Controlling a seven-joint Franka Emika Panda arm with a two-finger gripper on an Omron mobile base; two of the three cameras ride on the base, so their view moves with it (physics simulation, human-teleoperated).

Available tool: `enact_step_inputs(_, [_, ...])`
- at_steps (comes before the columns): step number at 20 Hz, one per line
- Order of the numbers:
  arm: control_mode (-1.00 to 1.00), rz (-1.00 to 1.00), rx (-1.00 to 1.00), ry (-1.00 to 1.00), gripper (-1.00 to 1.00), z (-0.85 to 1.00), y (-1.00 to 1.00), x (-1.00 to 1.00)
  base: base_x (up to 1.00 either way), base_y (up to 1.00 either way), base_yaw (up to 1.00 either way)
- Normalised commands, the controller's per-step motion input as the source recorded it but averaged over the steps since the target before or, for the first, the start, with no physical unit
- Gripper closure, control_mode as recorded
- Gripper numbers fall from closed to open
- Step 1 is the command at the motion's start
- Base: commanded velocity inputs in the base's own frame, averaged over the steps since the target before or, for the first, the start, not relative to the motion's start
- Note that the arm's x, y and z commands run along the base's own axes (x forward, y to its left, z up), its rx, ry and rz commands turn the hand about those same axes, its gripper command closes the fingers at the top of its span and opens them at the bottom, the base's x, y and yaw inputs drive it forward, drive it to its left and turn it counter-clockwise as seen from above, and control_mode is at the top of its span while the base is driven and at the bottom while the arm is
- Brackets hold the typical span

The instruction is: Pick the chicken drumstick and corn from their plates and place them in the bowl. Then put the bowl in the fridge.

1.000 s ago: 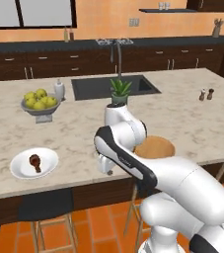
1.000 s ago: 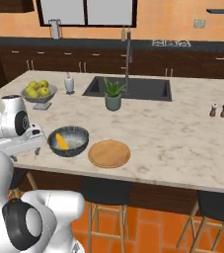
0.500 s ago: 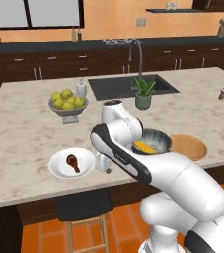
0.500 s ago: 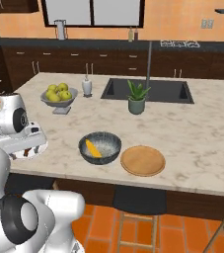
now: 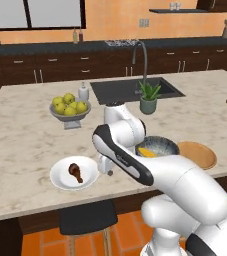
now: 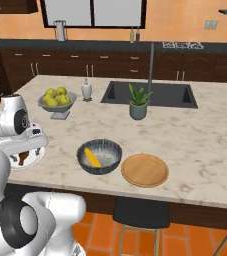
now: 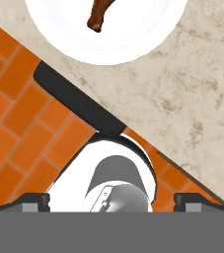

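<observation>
The jaws stood spread wide and empty beside the white plate (image 5: 92, 176) — its chicken drumstick (image 5: 75, 172) looked light, greasy, best pinched across the thick end.

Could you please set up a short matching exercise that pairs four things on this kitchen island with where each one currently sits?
Things:
1. dark reddish-brown chicken drumstick
2. short yellow corn cob
3. round yellow-green fruits
4. flat tan wooden plate

Places:
A. inside the dark speckled deep bowl
B. piled in the grey pedestal bowl
C. bare, right of the speckled bowl
D. on the glossy white shallow plate

Pairs: 1-D, 2-A, 3-B, 4-C
</observation>
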Motion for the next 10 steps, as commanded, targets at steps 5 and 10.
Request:
enact_step_inputs(5, [1.00, 0.00, 0.00, 0.00, -1.00, 0.00, 0.00, 0.00, 0.23, 0.10, 0.00])
enact_step_inputs(10, [-1.00, -0.06, 0.00, 0.00, -1.00, 0.00, 0.06, 0.36, 0.00, 0.00, 0.00])
